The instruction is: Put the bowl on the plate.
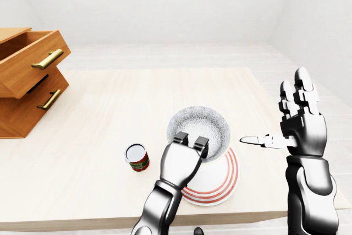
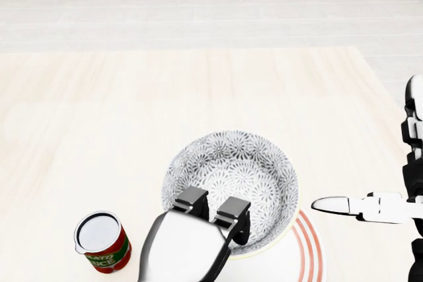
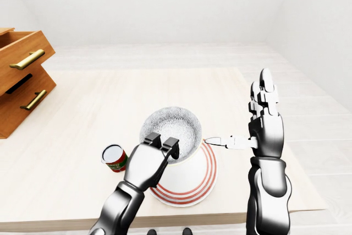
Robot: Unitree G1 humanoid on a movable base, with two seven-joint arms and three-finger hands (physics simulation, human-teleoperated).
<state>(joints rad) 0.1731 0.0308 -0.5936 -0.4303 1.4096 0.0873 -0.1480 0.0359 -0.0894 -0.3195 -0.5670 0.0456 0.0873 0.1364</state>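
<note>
Where left robot hand [image 2: 210, 212] grips: floral-patterned bowl [image 2: 241, 170] above red-ringed plate [image 2: 305, 255]

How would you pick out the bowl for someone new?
On the pale wooden table, look near its bottom edge, right of the small red can. The bowl is held above the red-ringed plate, left hand on its rim; only it has a grey floral-patterned inside.
</note>
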